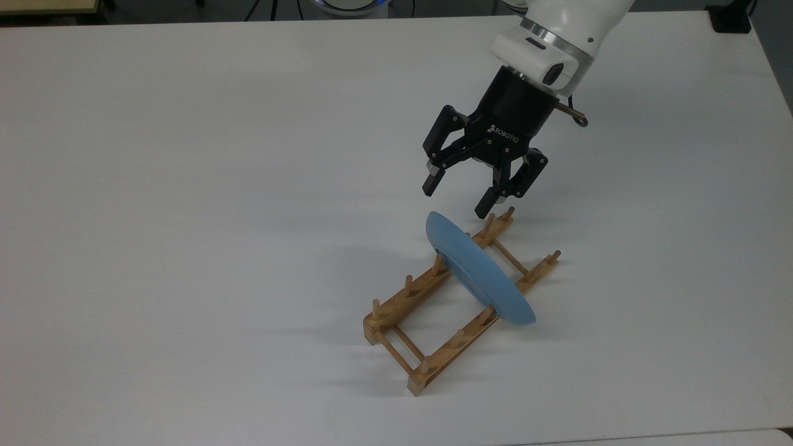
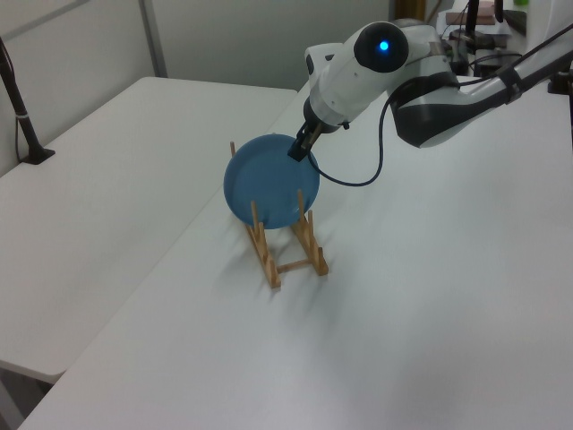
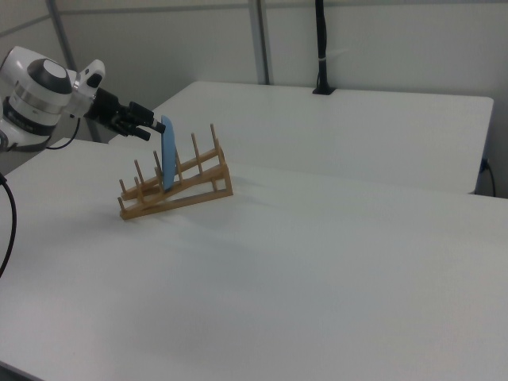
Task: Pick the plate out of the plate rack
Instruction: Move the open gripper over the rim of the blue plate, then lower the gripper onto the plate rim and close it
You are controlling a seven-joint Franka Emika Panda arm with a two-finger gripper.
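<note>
The light-blue plate stands on edge across the wooden plate rack, leaning between its pegs near the rack's far end. In the left view the plate shows its round face above the rack. In the right view the plate is edge-on in the rack. My gripper is open and tilted toward the plate's upper rim, just short of it, with nothing between its fingers. It hangs at the plate's top right in the left view and just left of the rim in the right view.
The rack sits on a wide white table with free room all around. A second table adjoins it, carrying a black post. A black object sits at the top view's top right corner.
</note>
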